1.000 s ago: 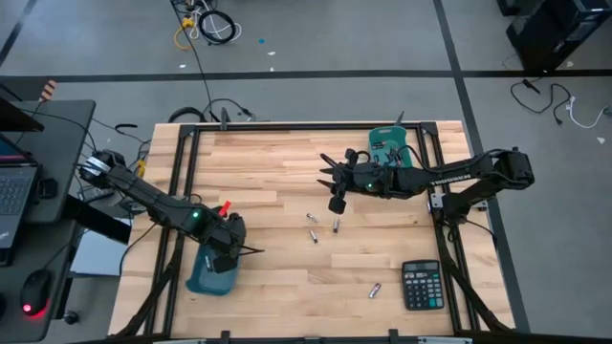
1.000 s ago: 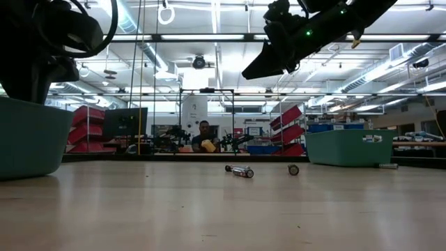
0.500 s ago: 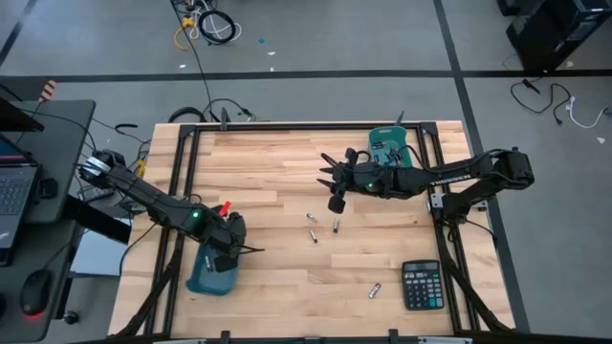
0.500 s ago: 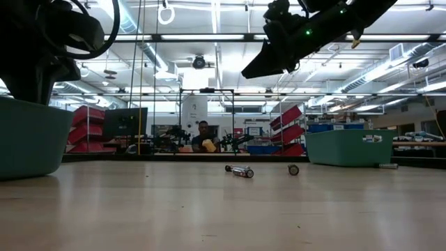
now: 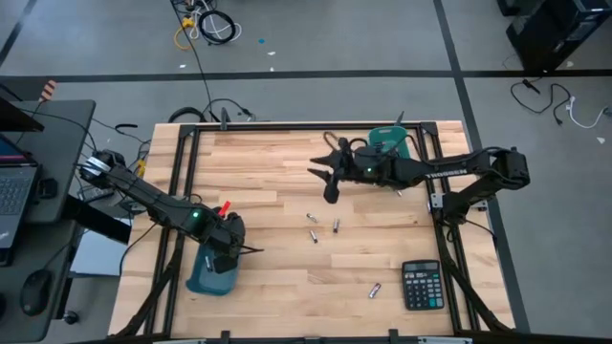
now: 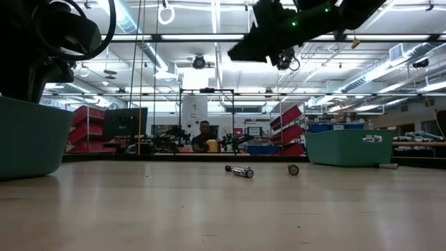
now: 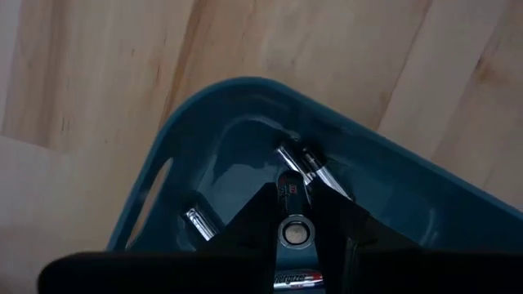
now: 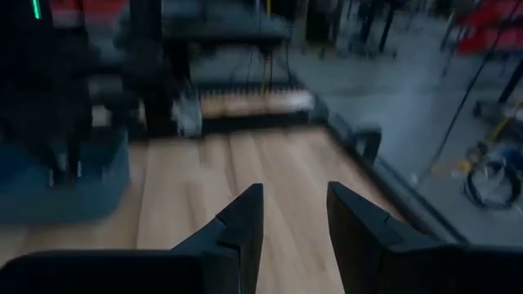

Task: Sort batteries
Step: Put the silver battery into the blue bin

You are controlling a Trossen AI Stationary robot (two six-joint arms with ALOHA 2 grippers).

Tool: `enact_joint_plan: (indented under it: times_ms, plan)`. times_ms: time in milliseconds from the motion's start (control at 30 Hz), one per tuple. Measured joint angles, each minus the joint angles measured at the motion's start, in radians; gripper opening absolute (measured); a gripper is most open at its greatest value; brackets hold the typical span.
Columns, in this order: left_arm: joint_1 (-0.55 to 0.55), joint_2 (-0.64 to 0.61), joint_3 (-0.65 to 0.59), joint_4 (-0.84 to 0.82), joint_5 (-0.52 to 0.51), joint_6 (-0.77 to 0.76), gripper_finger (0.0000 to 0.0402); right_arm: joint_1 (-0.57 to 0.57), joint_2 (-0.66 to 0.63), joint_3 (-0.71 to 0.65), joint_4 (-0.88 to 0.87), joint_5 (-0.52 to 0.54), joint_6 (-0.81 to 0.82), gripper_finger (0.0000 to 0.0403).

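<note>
My left gripper hangs over the teal bin at the table's near left and is shut on a silver battery, seen end-on between the fingers. Other batteries lie on that bin's floor. My right gripper is open and empty, raised high over the table's far middle. Three loose batteries lie on the wood at the table's middle, and a fourth lies near the calculator. In the low view three of them show. My left gripper pinches the battery between its two fingers, which come from above and point down into the bin. The cell stands lengthwise along the fingers, its round end facing the wrist camera. It is lifted clear of the bin's floor.
A second teal bin stands at the far right edge, beside my right arm. A black calculator lies at the near right. Bare wood spans the middle. A person sits in the room beyond the table.
My right gripper has risen and swung toward the table's far edge and a little to the left, away from the loose batteries, tipping up until its fingers point about level. My left gripper and the batteries on the table have stayed put.
</note>
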Motion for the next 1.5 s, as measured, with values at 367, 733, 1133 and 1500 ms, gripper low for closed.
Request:
enact_joint_plan:
  times_ms: [367, 733, 1133, 1500]
  plan:
    - [0.000, 0.000, 0.000, -0.007, 0.017, -0.055, 0.0111, 0.011, -0.002, -0.001, -0.134, 0.098, 0.006, 0.0119]
    - [0.003, -0.003, 0.033, -0.037, 0.059, -0.038, 0.0142, -0.117, 0.018, 0.069, 0.032, -0.004, -0.060, 0.0098]
    - [0.056, -0.003, 0.242, -0.033, -0.431, 0.367, 0.0142, -0.096, 0.018, 0.133, -0.332, -0.037, -0.100, 0.0023]
    - [0.251, 0.021, 0.243, 0.207, -0.527, 0.812, 0.0142, 0.009, -0.083, 0.133, -0.894, -0.112, 0.062, 0.0007]
